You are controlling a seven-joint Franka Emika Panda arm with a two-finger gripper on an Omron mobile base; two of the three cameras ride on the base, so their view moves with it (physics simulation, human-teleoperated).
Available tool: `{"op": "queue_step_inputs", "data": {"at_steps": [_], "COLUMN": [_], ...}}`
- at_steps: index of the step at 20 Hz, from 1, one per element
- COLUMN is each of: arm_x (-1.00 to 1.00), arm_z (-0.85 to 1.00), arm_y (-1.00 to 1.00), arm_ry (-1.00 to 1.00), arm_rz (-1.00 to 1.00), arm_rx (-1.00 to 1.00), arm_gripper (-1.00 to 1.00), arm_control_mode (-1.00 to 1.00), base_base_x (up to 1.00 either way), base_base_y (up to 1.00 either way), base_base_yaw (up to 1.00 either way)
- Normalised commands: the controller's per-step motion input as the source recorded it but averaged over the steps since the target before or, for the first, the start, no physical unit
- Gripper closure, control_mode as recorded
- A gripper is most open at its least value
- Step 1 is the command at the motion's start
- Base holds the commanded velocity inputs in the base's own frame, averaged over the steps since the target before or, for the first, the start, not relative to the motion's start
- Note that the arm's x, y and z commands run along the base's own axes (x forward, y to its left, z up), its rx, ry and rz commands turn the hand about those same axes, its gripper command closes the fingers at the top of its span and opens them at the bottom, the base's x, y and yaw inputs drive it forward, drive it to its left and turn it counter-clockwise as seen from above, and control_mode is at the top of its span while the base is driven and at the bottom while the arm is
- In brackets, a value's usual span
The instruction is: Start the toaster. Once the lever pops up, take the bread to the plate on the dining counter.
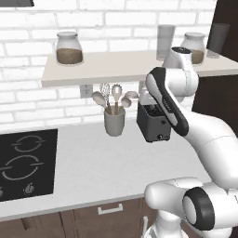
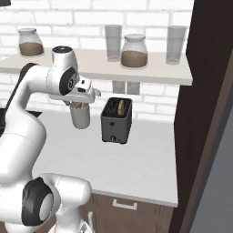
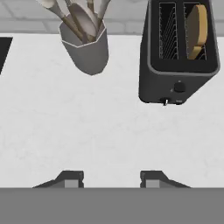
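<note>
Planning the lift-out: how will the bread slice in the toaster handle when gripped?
The bread stands on edge in the toaster, so it is probably stiff. Small and thin, likely light. It may crumble under a hard squeeze.

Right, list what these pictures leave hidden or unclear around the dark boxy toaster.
- Left base view: the white arm covers the dark grey boxy toaster's top, slots and right side.
- Hand view: the tan-brown bread slice's lower part sits inside the slot.
- All views: the small front controls are too small to read.
</note>
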Motion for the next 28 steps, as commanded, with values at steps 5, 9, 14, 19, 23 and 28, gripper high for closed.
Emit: {"op": "queue_step_inputs", "data": {"at_steps": [5,9,14,19,23,28], "arm_x": [-0.11,0.00,0.25,0.43,0.30,0.29], "arm_z": [-0.23,-0.88,-0.72,-0.18,0.00,-0.33], "arm_y": [-0.07,-0.96,-0.50,-0.54,-0.52,-0.20], "arm_ry": [-0.01,0.00,-0.01,0.10,0.11,0.00], "arm_rz": [-0.16,-0.48,-0.40,-0.17,-0.01,0.00], "arm_rx": [-0.04,0.29,0.19,0.22,0.20,0.04], "arm_gripper": [-1.00,-1.00,-1.00,-1.00,-1.00,-1.00], "arm_control_mode": [-1.00,-1.00,-1.00,-1.00,-1.00,-1.00], "base_base_x": [0.00,0.00,0.00,0.00,0.00,0.00], "base_base_y": [0.00,0.00,0.00,0.00,0.00,0.00], "base_base_yaw": [0.00,0.00,0.00,0.00,0.00,0.00]}}
